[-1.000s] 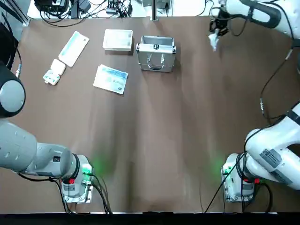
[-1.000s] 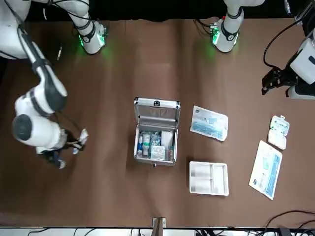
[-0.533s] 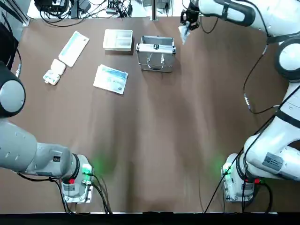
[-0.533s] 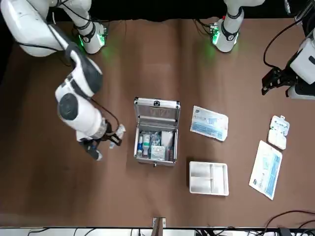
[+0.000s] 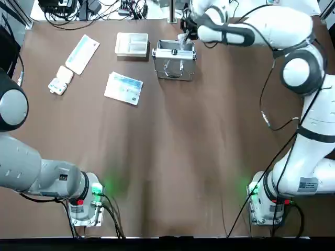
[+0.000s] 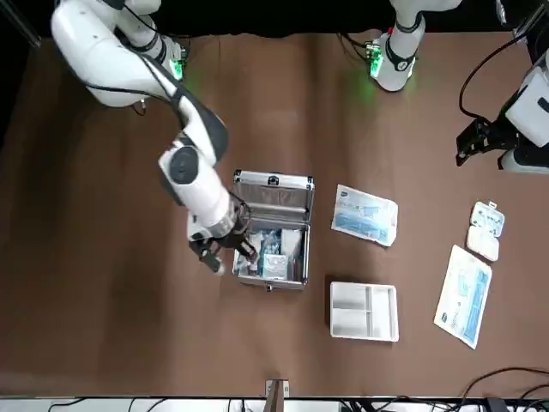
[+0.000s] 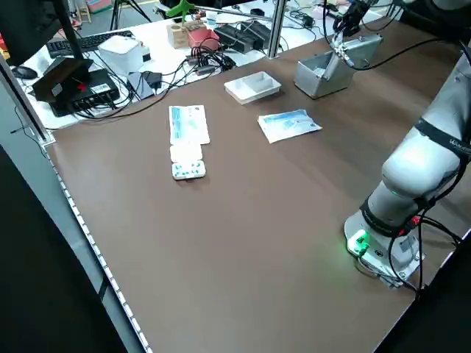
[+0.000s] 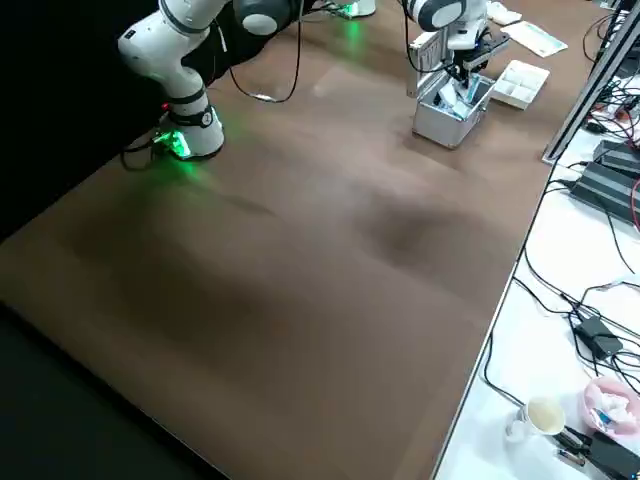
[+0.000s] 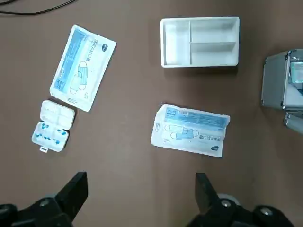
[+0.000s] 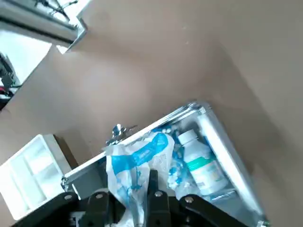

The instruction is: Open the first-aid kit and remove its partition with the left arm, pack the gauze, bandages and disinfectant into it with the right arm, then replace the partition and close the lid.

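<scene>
The silver first-aid kit (image 5: 174, 58) stands open at the table's far side, its lid upright. My right gripper (image 5: 184, 32) hovers right over its open box (image 6: 270, 249), shut on a crumpled blue-and-white packet (image 10: 137, 165). Inside the box a white disinfectant bottle (image 10: 199, 158) lies among other blue-and-white packs. The partition (image 5: 132, 44), a white divided tray, rests on the table just left of the kit. My left gripper (image 9: 141, 189) hangs open and high over the table's left side (image 6: 476, 142), holding nothing.
Two flat blue-and-white packs (image 5: 124, 88) (image 5: 82, 53) and a small white pill box (image 5: 60, 81) lie left of the kit. A black cable (image 5: 272, 104) trails from the right arm. Cables and equipment (image 7: 81, 81) crowd the bench beyond the far edge.
My right gripper has carried the packet leftward along the far edge, from the table's far right to above the open kit. The left arm has not moved.
</scene>
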Robot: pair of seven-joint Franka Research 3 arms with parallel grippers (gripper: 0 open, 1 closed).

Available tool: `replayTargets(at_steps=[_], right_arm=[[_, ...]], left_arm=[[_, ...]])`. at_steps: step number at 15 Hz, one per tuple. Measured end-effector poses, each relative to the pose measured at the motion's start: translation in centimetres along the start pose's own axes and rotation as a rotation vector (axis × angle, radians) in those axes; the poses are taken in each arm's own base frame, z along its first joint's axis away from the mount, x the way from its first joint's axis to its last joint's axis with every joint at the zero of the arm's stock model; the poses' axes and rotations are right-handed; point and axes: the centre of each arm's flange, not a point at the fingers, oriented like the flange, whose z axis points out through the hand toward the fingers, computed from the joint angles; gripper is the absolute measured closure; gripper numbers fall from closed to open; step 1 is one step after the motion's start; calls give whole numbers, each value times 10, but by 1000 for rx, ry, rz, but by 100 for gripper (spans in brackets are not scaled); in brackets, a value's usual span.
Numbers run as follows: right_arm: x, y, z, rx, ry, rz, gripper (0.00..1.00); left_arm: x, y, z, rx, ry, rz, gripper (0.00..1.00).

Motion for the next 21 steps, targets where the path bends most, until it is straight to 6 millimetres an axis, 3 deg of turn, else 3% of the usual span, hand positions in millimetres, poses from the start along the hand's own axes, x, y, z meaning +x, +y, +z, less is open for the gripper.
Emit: replayTargets(at_steps=[7,12,13,15,17,19,20,21], right_arm=[[-53,-11,40,-35,-6,-64,80],[-53,-11,49,-39,-9,-60,68],[-51,-13,46,-33,-5,-58,59],[-49,-14,45,-29,-3,-56,57],[-48,-18,41,-19,0,-54,43],[-48,-23,35,-7,0,-51,41],[-47,-24,33,-2,-9,-37,34],[-44,-26,30,3,-18,-21,21]], left_arm=[[0,0,0,0,0,0,0],[0,0,0,0,0,0,0],[0,0,0,0,0,0,0],[0,0,0,0,0,0,0],[0,1,1,0,-2,1,0],[2,2,4,0,-4,3,0],[4,3,7,-1,-7,6,0],[6,5,11,-1,-8,9,0]])
